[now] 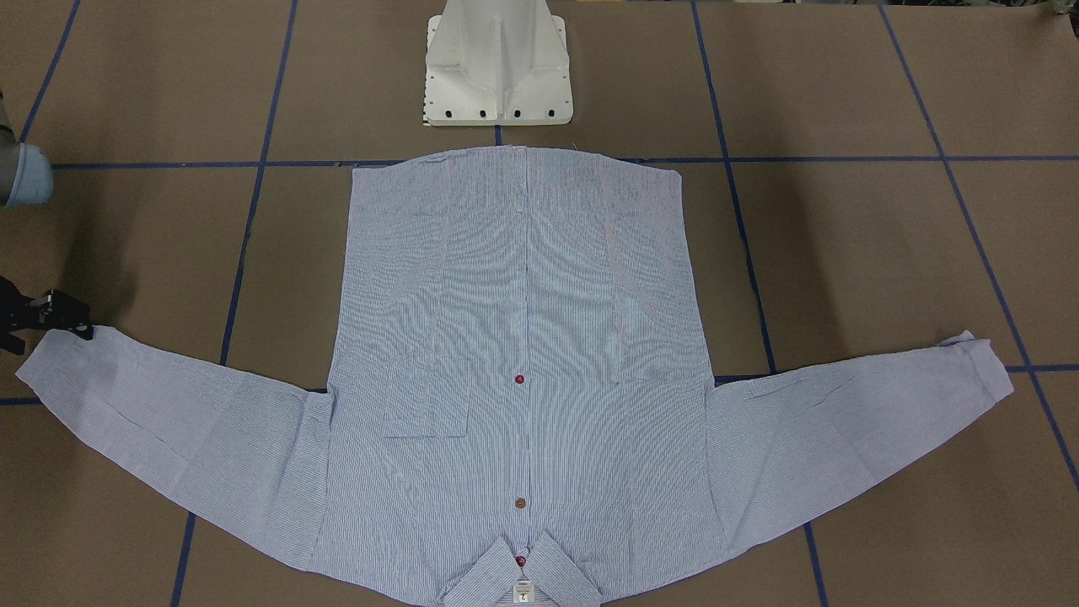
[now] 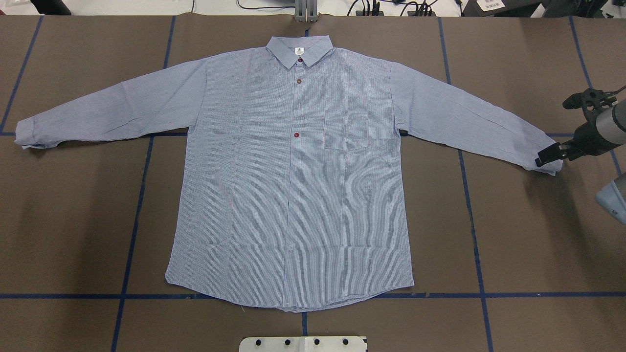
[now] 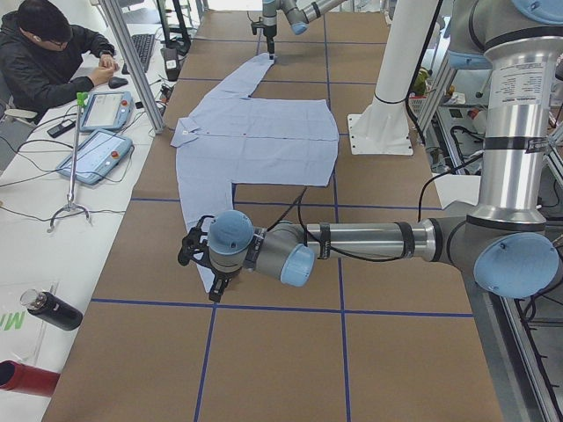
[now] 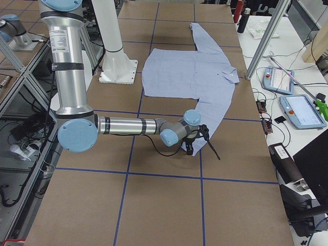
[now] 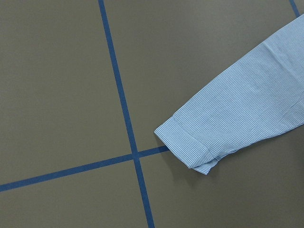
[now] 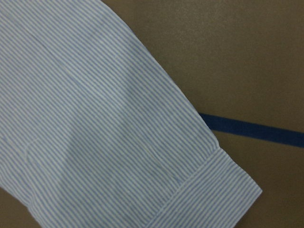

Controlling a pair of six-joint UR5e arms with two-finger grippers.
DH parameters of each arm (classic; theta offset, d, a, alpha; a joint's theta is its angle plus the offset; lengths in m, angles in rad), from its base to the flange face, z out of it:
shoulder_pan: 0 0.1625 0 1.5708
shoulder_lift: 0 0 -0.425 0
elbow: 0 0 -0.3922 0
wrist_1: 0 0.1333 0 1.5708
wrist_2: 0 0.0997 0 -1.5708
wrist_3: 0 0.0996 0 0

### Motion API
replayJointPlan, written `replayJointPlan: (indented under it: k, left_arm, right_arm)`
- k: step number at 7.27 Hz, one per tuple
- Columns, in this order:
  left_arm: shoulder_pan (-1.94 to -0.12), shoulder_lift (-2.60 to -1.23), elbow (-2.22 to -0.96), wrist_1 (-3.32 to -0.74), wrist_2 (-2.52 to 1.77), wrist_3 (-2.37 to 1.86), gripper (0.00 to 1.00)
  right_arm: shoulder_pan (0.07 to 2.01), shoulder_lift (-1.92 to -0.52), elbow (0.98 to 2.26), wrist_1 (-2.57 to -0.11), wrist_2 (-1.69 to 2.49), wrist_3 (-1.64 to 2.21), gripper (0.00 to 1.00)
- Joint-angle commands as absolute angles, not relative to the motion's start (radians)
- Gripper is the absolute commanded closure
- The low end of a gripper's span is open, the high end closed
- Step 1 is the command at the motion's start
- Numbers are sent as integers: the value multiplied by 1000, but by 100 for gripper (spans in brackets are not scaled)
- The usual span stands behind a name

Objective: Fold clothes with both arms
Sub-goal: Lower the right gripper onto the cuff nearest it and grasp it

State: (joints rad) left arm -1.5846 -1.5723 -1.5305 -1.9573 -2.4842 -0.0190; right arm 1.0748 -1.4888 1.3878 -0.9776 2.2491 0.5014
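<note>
The light blue striped shirt [image 2: 293, 171] lies flat and face up on the table, sleeves spread, collar [image 2: 299, 49] at the far side. My right gripper [image 2: 550, 156] is low at the cuff of the sleeve on my right. In the front-facing view the right gripper [image 1: 46, 333] shows two black fingers that look apart, one touching the cuff [image 1: 50, 362]. The right wrist view shows that cuff [image 6: 213, 185] flat and close, with no fingers. My left gripper [image 3: 211, 281] hovers over the other cuff [image 5: 190, 142]. It shows only in the left side view, so I cannot tell if it is open.
The white pedestal base [image 1: 497, 67] stands just behind the shirt's hem. Blue tape lines [image 2: 142, 205] cross the brown table. An operator [image 3: 53, 61] sits at a side desk with tablets and cables beyond the far table edge.
</note>
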Motion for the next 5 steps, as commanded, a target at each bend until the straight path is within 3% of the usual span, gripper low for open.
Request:
replayJointPlan:
  k: [1,3,5]
  left_arm:
    - [-1585,-1572,-1531,-1959,-2485,-20,1]
    - [-1586,-1572,-1532,-1957,-2485,-20,1]
    - [-1586,-1572,-1534,-1957,-2485,-20,1]
  right_arm:
    - [1074,-1486,1384,-979,2255,505,0]
    - [1074,-1496,1384,-980,2256,515,17]
    - [1074,-1500,1382,-983,2258,514,21]
